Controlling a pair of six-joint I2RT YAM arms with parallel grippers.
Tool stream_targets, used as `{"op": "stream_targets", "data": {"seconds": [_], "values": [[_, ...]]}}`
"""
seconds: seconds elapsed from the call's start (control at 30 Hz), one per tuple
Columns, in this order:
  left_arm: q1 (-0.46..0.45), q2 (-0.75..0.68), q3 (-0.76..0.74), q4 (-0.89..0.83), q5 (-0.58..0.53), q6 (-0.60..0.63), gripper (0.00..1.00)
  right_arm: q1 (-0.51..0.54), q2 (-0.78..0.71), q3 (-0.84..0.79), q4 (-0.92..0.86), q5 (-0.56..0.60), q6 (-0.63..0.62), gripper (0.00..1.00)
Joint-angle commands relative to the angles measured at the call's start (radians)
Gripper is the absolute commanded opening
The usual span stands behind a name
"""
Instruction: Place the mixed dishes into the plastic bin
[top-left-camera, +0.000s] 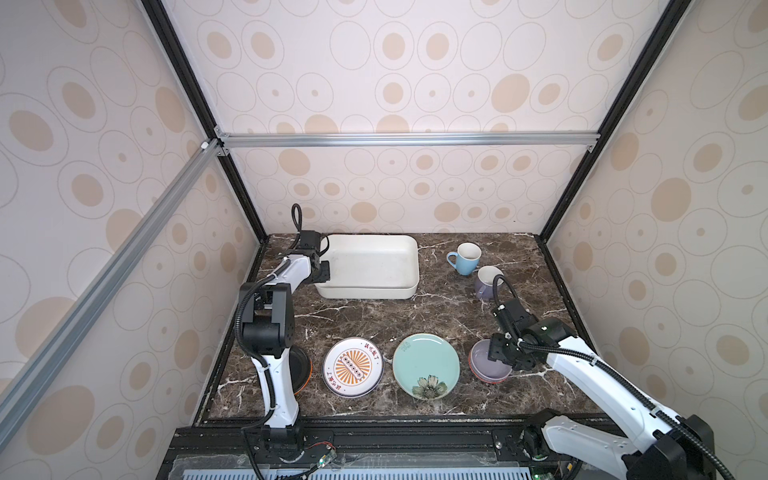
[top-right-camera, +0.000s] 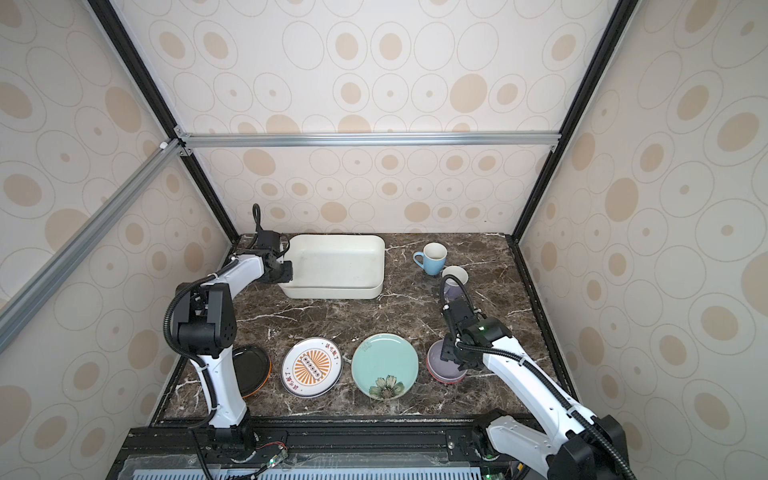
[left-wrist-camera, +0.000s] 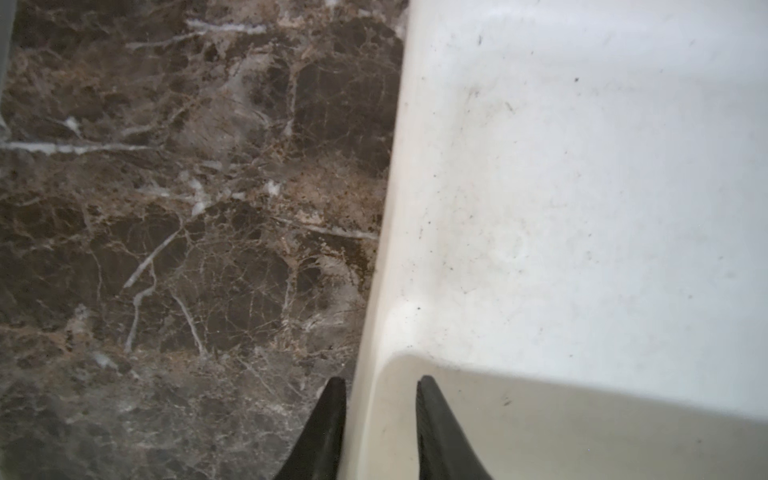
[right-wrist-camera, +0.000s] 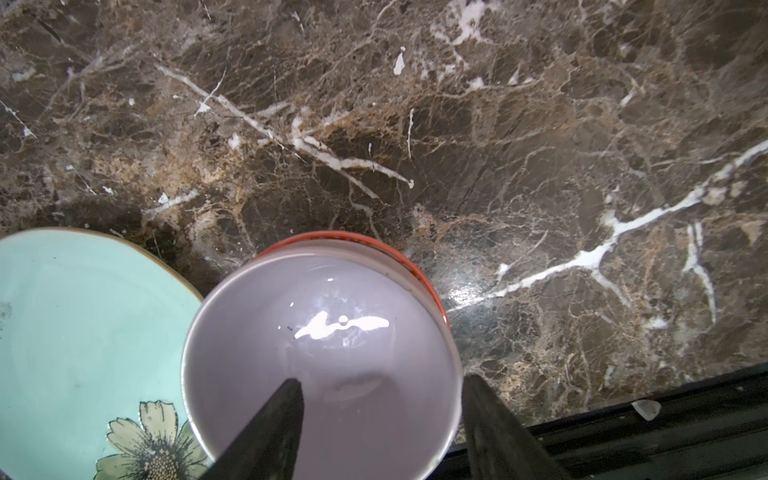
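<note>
1. Plastic bin (top-left-camera: 370, 266): sits empty on the bench (top-left-camera: 374, 320), with its side wall between the fingers (left-wrist-camera: 328, 432) of the left pincer (left-wrist-camera: 381, 380), well apart from the right pincer (right-wrist-camera: 381, 378). The left pincer straddles that wall with a narrow gap. It does not bite yet. Hazard: a pull or lift on one thin wall tilts or skids the light bin, or the wall slips free.
2. Right pincer: spread, holding nothing, with one finger inside the lavender bowl (right-wrist-camera: 324, 332) and one outside its rim. The bowl nests in a red-rimmed bowl (right-wrist-camera: 419, 270). Hazard: the outer finger lands on the lower rim, so the pincer clamps both walls or jams. The lower bowl may then ride up partway and drop.
3. Hazard: a one-sided pinch on a glazed rim lets the bowl swing or slide out during the carry.
4. Teal flowered plate (right-wrist-camera: 83, 324): just beside the bowl on the inner-finger side. Hazard: sideways drift during closing shoves it.
5. Lavender mug (top-left-camera: 483, 286) and light blue mug (top-left-camera: 467, 257): beyond the right pincer, near the right arm (top-left-camera: 582, 357). Hazard: a swing toward the bin knocks them over.
6. Sunburst plate (top-left-camera: 353, 367) and black-and-orange plate (top-right-camera: 249, 370): past the teal plate from the right pincer, the latter partly under the left arm (top-left-camera: 274, 374). Hazard: a low arm sweep clips them.
</note>
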Motion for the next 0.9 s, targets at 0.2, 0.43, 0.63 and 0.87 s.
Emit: {"op": "stream_targets", "data": {"seconds": [0.2, 0.43, 0.63, 0.87], "values": [[-0.039, -0.029, -0.03, -0.01, 0.001, -0.004, 0.1, -0.011, -0.041, -0.021, -0.05, 0.018, 0.0, 0.58], [-0.123, -0.108, -0.153, 0.017, -0.026, -0.024, 0.05, -0.013, -0.067, -0.042, -0.063, 0.024, 0.032, 0.6], [-0.177, -0.194, -0.27, 0.041, -0.054, -0.049, 0.0, -0.012, -0.023, -0.063, -0.031, -0.008, 0.029, 0.6], [-0.219, -0.276, -0.328, 0.017, -0.071, -0.061, 0.0, -0.013, -0.008, -0.088, 0.018, -0.022, 0.035, 0.58]]}}
